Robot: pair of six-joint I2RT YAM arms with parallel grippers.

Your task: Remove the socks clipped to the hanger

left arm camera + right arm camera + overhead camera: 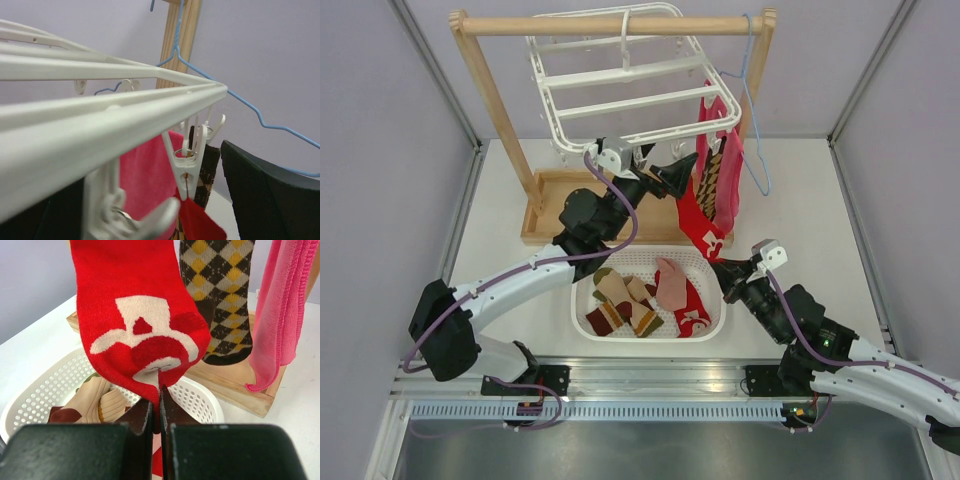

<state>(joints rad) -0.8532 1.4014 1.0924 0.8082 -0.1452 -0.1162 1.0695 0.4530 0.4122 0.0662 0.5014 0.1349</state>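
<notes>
Right wrist view puts you closest: the right tool (156, 410) is pinched shut on the toe of the red sock (140, 315), low down, where a downward tug would pull it out of its clip. Right below and behind it sits the white basket (40, 395) on the table (800, 200), placed so that freed socks drop straight in. It holds four or five; they overlap too much for a firm count. Just beyond the red sock hangs the diamond sock (220, 295), and beside that one large pink cloth (285, 315), which is no sock.

Higher up, the left tool (665, 170) is raised under the edge of the hanger (100, 107), its jaws standing apart on either side of the clip (186, 170) that holds the red sock. I'd guess it is there to squeeze that clip or steady the frame. So two socks hang from the hanger, which hooks over one wooden rack (610, 25) at the back.
</notes>
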